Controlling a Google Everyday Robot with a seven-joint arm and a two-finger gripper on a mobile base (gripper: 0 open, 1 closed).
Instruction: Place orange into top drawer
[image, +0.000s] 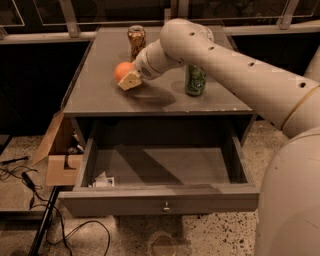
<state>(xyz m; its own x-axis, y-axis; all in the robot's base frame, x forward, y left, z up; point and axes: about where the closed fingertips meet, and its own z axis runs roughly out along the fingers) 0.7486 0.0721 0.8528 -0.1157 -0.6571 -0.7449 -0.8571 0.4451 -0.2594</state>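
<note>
Round smooth orange fruit (121, 71) sits on the flat grey worktop (100, 97), well to the picture-left of the green drink can (195, 80) (reference landmark). The pale pincer (128, 80) on the cream robot arm (225, 65) is pressed up against the near side of the orange, likewise left of the green can. It is closed, but I cannot tell whether it is gripping the fruit. The orange-brown drink can (136, 41) stands behind and left of the green can, near the orange and just beside the wrist. The wide shallow grey top drawer (150, 199) lies below and in front of the green can, pulled out, with its small round metal knob (166, 206) facing the camera. A white paper scrap (103, 181) rests in its front corner, left of the green can. Judgement: grasp stage, with transfer not yet done. Risks:
1. The fruit is round and smooth, so a nudge or an off-centre hold could roll it off the worktop edge farthest from the green can, toward the brown cardboard box (55, 150) on the floor.
2. The forearm passes right over the green can, so a low sweep toward the drawer could topple it.
3. The wrist could clip the orange-brown can on lift.
4. A high release could let the orange bounce or roll inside the drawer.
</note>
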